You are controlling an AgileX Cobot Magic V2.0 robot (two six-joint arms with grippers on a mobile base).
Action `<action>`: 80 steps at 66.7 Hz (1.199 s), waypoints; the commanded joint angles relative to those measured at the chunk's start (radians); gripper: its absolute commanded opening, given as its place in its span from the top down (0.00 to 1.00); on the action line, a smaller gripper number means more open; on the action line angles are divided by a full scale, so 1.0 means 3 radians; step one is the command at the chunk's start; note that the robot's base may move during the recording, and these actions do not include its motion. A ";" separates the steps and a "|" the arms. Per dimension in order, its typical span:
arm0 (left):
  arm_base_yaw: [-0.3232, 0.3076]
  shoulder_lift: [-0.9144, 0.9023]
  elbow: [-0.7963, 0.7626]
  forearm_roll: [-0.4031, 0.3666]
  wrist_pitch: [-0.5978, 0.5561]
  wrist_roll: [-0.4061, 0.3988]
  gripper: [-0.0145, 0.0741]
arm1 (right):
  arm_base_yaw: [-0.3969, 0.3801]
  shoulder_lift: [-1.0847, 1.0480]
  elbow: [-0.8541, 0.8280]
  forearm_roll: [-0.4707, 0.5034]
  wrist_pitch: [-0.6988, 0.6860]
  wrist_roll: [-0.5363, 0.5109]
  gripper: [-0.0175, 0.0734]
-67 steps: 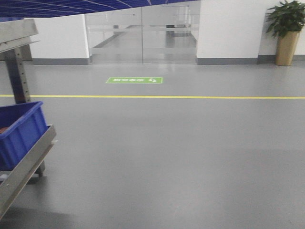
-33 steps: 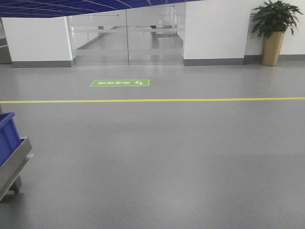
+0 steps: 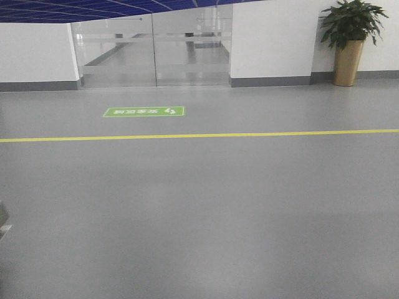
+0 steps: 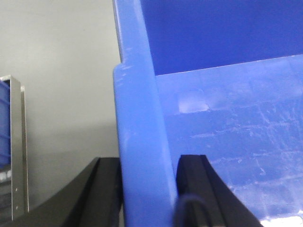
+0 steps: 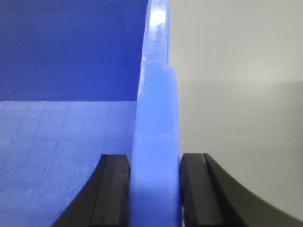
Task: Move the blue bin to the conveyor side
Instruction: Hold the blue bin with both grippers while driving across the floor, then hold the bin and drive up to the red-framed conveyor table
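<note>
The left jaws and right jaws each pinch a side rim of the blue bin (image 4: 227, 142), held high above grey floor (image 3: 206, 218). Farther off lie a yellow line (image 3: 199, 134), a green floor sign (image 3: 144, 112), then glass doors (image 3: 153, 53) and a potted plant (image 3: 349, 37) far right.

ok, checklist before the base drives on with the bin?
1. Left gripper on blue bin rim: ok, clamped from both sides.
2. Right gripper on rim: ok, same.
3. Floor ahead free of obstacles: ok.
4. Conveyor in view: not ok, no view shows it.
5. Steel rack apart from bin: ok, gap shows.
6. Bin level: cannot tell.
</note>
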 commanded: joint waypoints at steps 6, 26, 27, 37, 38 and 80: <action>-0.0053 -0.0060 -0.0074 -0.0170 -0.0271 0.0048 0.85 | -0.0003 -0.0049 -0.0058 0.0013 -0.0540 -0.0036 0.89; -0.0053 -0.0060 -0.0074 -0.0170 -0.0271 0.0048 0.85 | -0.0003 -0.0049 -0.0058 0.0013 -0.0540 -0.0036 0.89; -0.0053 -0.0060 -0.0074 -0.0170 -0.0271 0.0048 0.85 | -0.0003 -0.0049 -0.0058 0.0013 -0.0540 -0.0036 0.89; -0.0053 -0.0060 -0.0074 -0.0170 -0.0271 0.0048 0.85 | -0.0003 -0.0049 -0.0058 0.0013 -0.0540 -0.0036 0.89; -0.0053 -0.0060 -0.0074 -0.0170 -0.0271 0.0048 0.85 | -0.0003 -0.0049 -0.0058 0.0013 -0.0540 -0.0036 0.89; -0.0053 -0.0060 -0.0074 -0.0170 -0.0271 0.0048 0.85 | -0.0003 -0.0049 -0.0058 0.0013 -0.0540 -0.0036 0.89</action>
